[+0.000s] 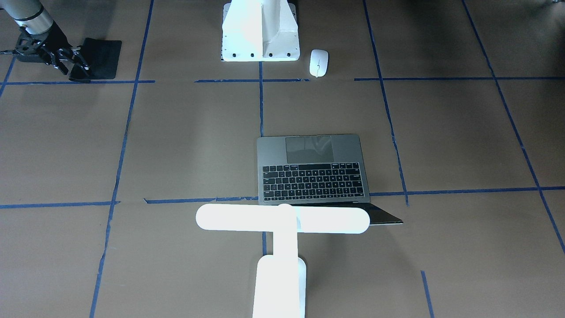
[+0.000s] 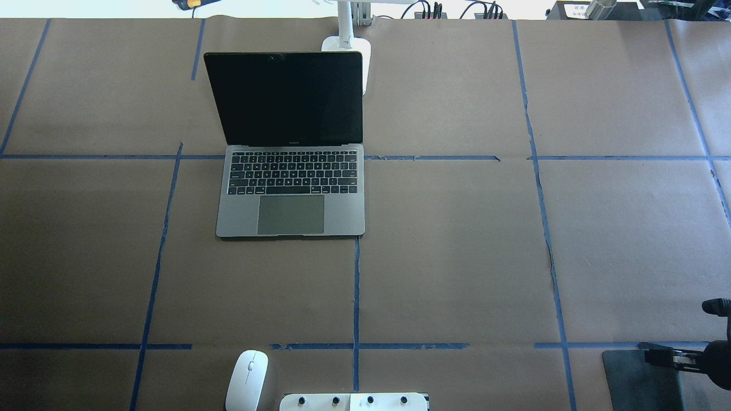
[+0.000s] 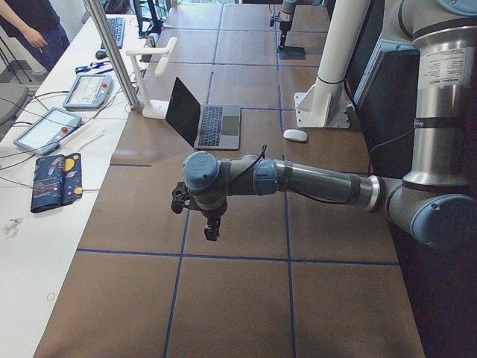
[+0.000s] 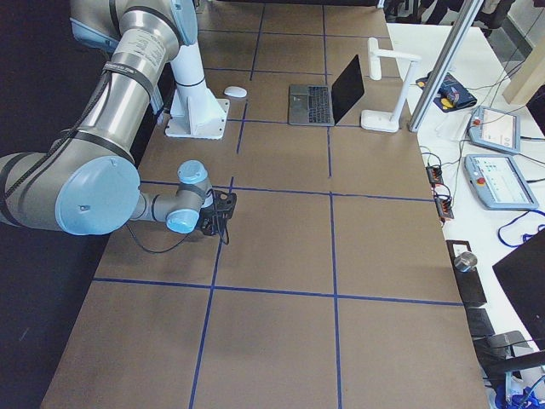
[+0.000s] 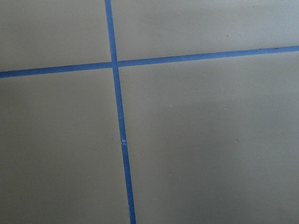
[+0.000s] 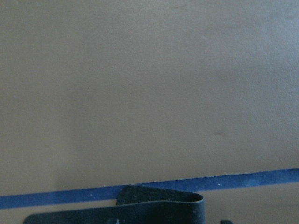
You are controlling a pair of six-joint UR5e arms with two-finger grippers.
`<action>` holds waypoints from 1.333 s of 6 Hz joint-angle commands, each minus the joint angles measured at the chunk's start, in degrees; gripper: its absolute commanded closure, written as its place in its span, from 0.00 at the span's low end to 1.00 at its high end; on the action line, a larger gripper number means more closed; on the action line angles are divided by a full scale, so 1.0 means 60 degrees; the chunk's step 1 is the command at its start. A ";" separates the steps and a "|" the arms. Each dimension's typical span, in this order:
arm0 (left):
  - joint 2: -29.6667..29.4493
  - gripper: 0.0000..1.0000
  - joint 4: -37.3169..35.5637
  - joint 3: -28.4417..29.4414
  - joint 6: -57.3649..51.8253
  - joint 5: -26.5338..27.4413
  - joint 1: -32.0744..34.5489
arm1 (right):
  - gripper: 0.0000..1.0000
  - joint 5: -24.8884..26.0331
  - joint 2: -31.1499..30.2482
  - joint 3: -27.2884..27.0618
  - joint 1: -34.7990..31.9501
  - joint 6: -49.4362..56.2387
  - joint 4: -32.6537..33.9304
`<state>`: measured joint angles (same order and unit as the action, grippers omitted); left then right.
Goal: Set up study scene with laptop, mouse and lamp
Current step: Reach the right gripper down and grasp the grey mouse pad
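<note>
Far left first: the left gripper [image 3: 212,231] hangs over the table [image 2: 457,257], well apart from every object. Only the side view catches it, and its fingers are spread wide. Its wrist camera sees just brown paper and crossing blue tape [image 5: 117,65].

Moving along, the mouse [image 2: 247,379] lies flat at the robot's edge, just beside the white pedestal [image 2: 354,401]. Further out sits the laptop [image 2: 291,194], open with its screen dark and its trackpad toward the robot. The lamp [image 1: 282,219] stands upright right behind the lid.

Far right, the right gripper [image 1: 73,66] is down low at the edge of the black pad [image 1: 103,55]. Its fingers are spread; touching or not, can't tell.
</note>
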<state>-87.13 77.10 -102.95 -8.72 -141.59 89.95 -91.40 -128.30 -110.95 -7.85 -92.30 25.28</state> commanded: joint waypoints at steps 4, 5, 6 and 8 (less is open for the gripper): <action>0.0004 0.00 -0.0003 -0.0068 0.0004 0.0000 0.0009 | 0.63 -0.0016 -0.0296 0.0239 0.0005 -0.0158 -0.0829; 0.0004 0.00 -0.0003 -0.0068 0.0004 0.0000 0.0009 | 0.48 -0.0001 -0.0224 0.0268 0.0020 -0.0158 -0.0815; 0.0004 0.00 -0.0003 -0.0068 0.0004 0.0000 0.0009 | 0.48 0.0028 -0.0194 0.0312 0.0049 -0.0158 -0.0815; 0.0004 0.00 -0.0003 -0.0068 0.0004 0.0000 0.0009 | 0.48 0.0058 0.0113 0.0662 0.0049 -0.0158 -0.0800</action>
<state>-87.10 77.08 -103.36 -8.70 -141.59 90.00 -91.15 -128.32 -107.97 -7.58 -93.25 20.45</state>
